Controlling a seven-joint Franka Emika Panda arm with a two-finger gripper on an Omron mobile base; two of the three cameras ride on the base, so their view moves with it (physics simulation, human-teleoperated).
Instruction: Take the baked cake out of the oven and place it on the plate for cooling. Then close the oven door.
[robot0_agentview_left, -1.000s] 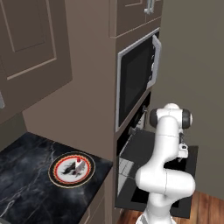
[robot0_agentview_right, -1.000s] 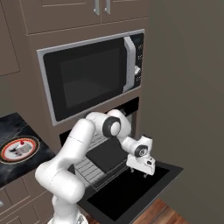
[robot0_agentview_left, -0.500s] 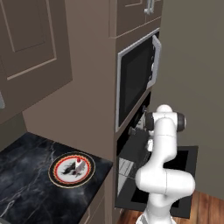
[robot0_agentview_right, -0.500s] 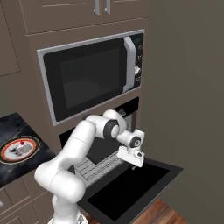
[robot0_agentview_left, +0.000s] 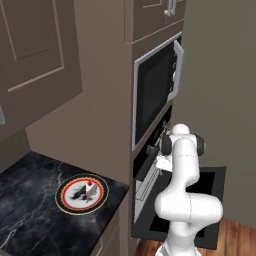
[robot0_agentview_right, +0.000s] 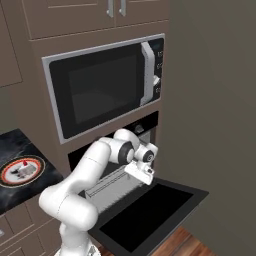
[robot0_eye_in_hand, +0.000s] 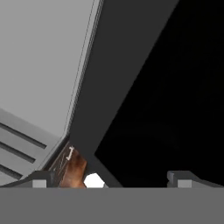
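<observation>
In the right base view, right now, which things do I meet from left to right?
plate with the baked cake on it → robot arm → tool → open oven door

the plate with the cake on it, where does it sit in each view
Left base view: the plate lies lower left on the black counter.
Right base view: it is at the left edge, mid-height.
Hand view: not in it.
Shared landmark: the microwave, above the open oven door.

At lower left, the baked cake (robot0_agentview_left: 90, 184) sits on the plate (robot0_agentview_left: 81, 194) on the dark table (robot0_agentview_left: 30, 210); the oven door (robot0_agentview_left: 182, 205) hangs open at lower right.
</observation>
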